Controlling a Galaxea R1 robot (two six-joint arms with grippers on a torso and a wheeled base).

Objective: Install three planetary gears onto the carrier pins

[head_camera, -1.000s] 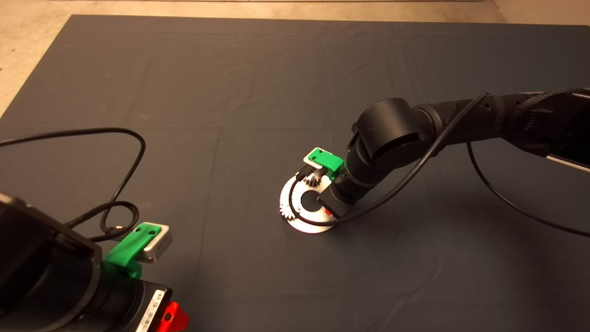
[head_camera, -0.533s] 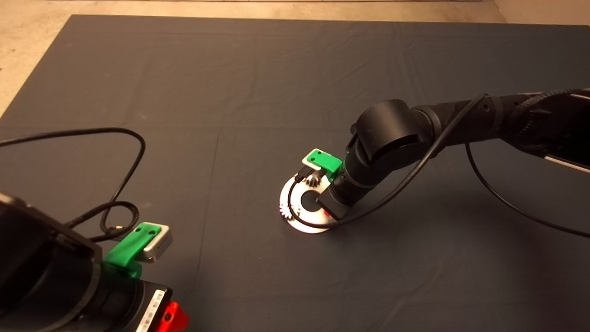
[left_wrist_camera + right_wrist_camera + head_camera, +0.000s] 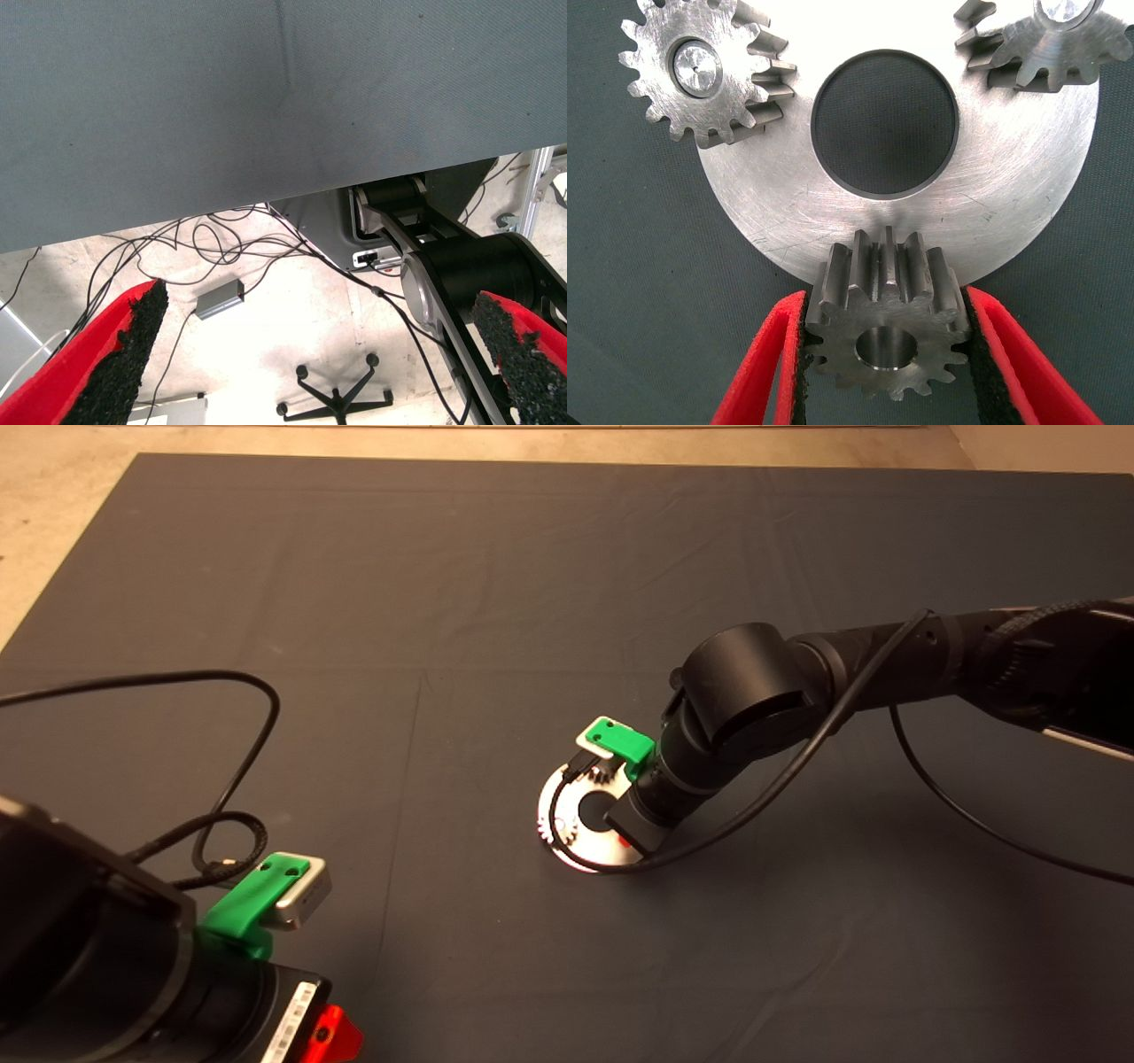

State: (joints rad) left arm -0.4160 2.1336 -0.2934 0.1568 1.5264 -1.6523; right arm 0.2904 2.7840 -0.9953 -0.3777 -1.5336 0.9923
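Head view — I see the right gripper (image 3: 631,834) over the disc (image 3: 586,852) mid-mat; the left gripper (image 3: 332,1036) waits lower left. Left wrist: jaws spread. Right wrist: jaws pinch the third gear (image 3: 888,328) at the disc's edge — two gears (image 3: 700,71) sit on pins.

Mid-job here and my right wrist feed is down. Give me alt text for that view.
The right gripper holds the third planetary gear between its jaws, over the near rim of the carrier disc; its centre hole is empty. Two other gears already sit on pins on the disc's far side, either side of its large centre hole.
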